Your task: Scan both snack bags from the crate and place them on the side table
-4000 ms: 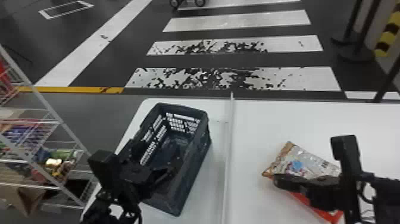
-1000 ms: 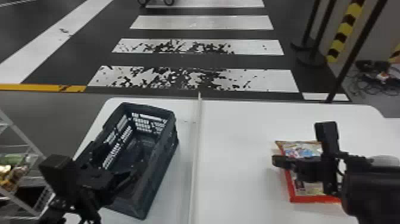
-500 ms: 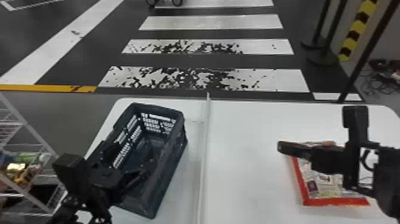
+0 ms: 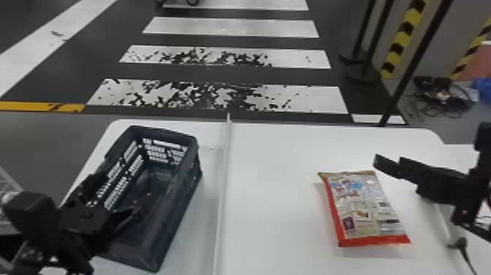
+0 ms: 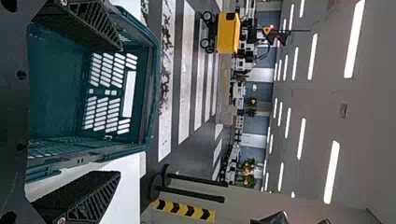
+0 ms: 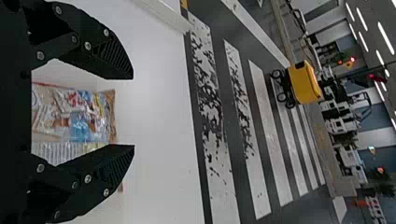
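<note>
One snack bag (image 4: pixel 363 208) is laid flat on the right part of the worktop (image 4: pixel 285 226), its densely printed face turned up, presumably so that a code can be read or after one has been read; whether the scan is done cannot be told. Nothing is pinched by the right end effector (image 6: pixel 133 112): its fingers are spread wide, and in the head view they are seen raised just beside the bag, on its right, a pose that would suit either a release or a fresh grip. The crate (image 4: pixel 182 190) is set upright on the left, parted from the bag by a raised strip (image 4: pixel 223 175), by which scanned and unscanned goods may be kept separate. Over the crate the left end effector (image 5: pixel 121 111) is held with its fingers well apart and nothing between them, as if to be ready for a lift from inside. Part of the crate is hidden by the left arm (image 4: pixel 33 219), but no bag is seen in it. If the bag is to be taken to the side table, a firm but gentle grip is called for, as its slick film could slip or crumple
</note>
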`<move>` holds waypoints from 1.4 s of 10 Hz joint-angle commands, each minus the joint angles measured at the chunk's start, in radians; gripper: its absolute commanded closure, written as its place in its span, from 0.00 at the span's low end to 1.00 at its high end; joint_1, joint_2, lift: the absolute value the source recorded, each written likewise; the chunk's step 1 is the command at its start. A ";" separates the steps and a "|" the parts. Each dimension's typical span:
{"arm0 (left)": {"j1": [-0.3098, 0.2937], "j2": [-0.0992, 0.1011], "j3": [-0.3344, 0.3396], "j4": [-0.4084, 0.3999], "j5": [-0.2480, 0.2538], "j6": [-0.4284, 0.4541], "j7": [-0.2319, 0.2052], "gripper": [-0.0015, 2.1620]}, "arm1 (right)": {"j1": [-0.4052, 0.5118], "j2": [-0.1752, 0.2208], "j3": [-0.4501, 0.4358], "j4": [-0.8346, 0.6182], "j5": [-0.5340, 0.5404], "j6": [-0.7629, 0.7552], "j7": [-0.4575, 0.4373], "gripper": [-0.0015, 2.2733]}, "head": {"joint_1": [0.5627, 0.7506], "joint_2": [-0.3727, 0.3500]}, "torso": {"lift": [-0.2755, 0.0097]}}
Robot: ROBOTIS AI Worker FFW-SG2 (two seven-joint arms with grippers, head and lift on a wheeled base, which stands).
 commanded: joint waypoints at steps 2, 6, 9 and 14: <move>0.006 0.000 0.031 0.000 0.017 -0.003 -0.003 0.02 | 0.025 0.001 -0.113 0.033 0.017 -0.098 -0.014 0.02 | 0.70 0.37 | 0.62; 0.016 0.000 0.046 0.004 0.028 -0.012 -0.009 0.02 | 0.032 0.001 -0.195 0.164 0.121 -0.341 -0.012 0.02 | 0.70 0.26 | 0.62; 0.016 0.000 0.045 0.010 0.028 -0.012 -0.010 0.02 | 0.021 0.001 -0.233 0.264 0.147 -0.362 0.005 0.02 | 0.70 0.21 | 0.62; 0.018 0.000 0.038 0.013 0.028 -0.012 -0.012 0.02 | -0.037 -0.029 -0.230 0.461 0.192 -0.417 0.006 0.02 | 0.70 0.20 | 0.62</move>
